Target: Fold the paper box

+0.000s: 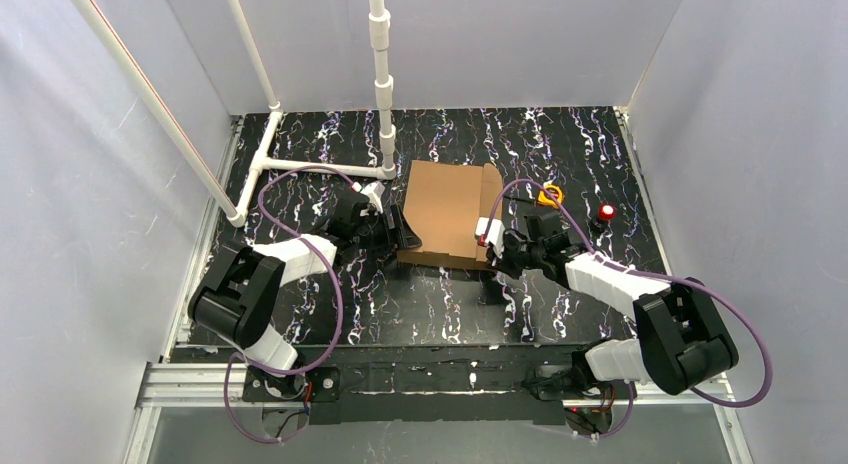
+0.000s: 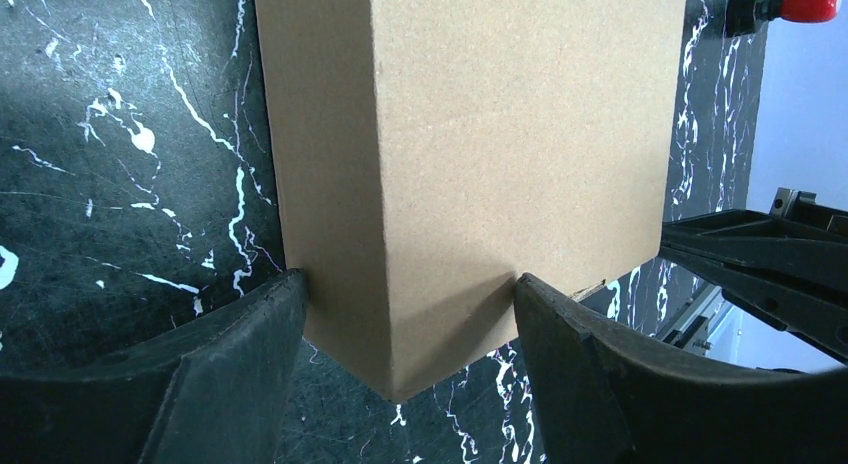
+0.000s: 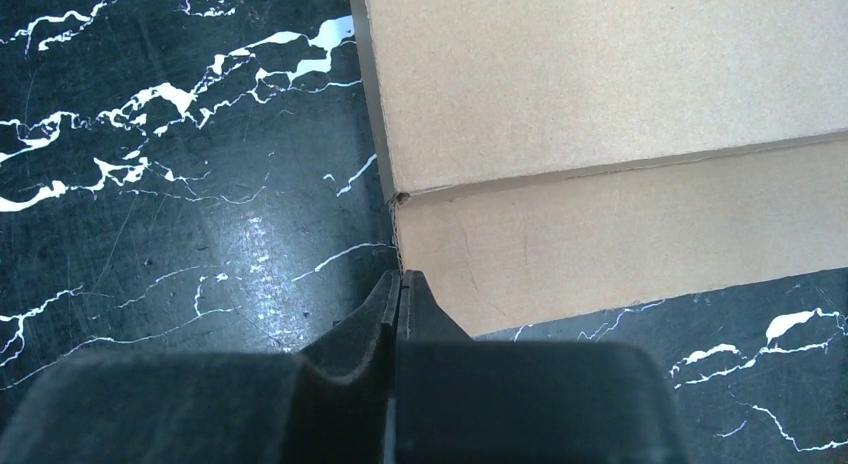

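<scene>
Paper box [image 1: 445,209], one: plain brown cardboard, lying on the black white-veined table [image 1: 420,304], one, roughly mid-surface. All other items are placed from the box. Its long axis runs from the arms' side of the table towards the far wall, slightly skewed. The broad face is up, a narrow panel is turned down along the near edge, and a strip stands raised along the right edge. In the left wrist view the box [image 2: 500,134] shows two faces meeting at a sharp fold, with the corner pointing towards the camera. Left gripper [image 1: 395,227], one: at the box's left edge near the near-left corner. Its fingers are spread wide (see left wrist view, gripper [image 2: 410,284]), with that corner between them and both fingertips at or very close to the cardboard. Right gripper [image 1: 490,249], one: at the box's near-right corner. In its own view the gripper [image 3: 400,284] has its fingers pressed together with no gap. The joined tip meets the side edge of the box's lower panel, below the fold. Whether any cardboard is nipped between them cannot be told. Orange tape measure [image 1: 550,195], one: just right of the box, apart from it. Red-capped knob [image 1: 606,212], one: farther right of the box, beyond the tape measure. White pipe frame [image 1: 300,166], one: left of the box, with one foot just beside the far-left corner.
</scene>
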